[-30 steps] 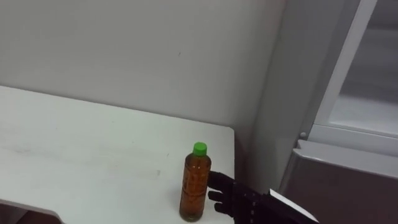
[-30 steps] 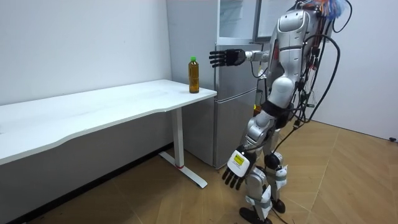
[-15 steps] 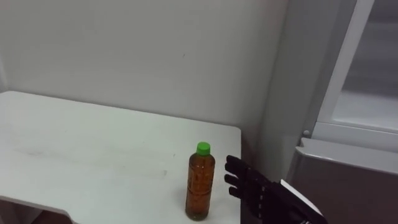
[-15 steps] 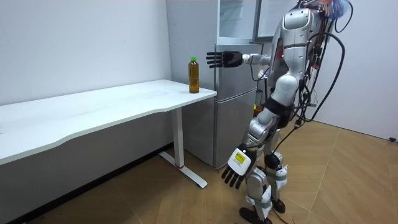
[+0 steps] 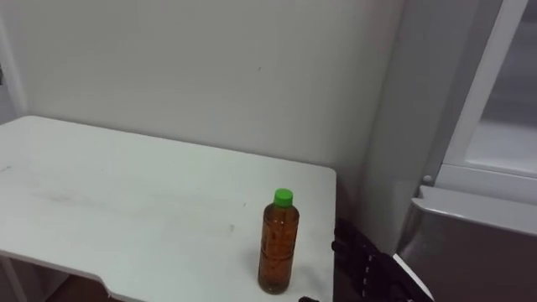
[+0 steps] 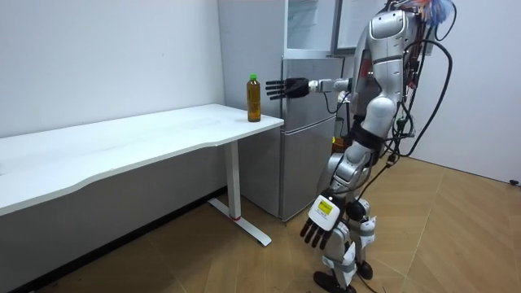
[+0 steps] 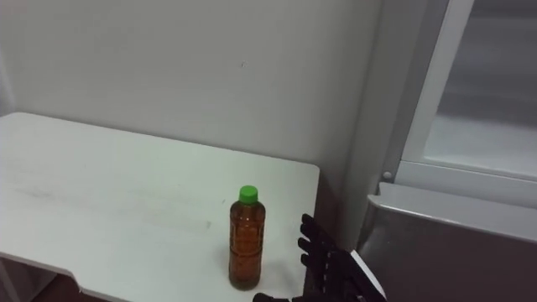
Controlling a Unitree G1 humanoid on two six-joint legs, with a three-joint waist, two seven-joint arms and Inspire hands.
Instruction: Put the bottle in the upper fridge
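Arm stretched level, the robot's black right hand, fingers spread wide, hovers just beside the upright amber, green-capped plastic bottle on the white table; left hand hangs loose-fingered.

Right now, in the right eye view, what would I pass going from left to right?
White table top → amber plastic bottle with a green cap, standing on that table → the robot's black right hand, fingers straight → tall grey metal fridge.
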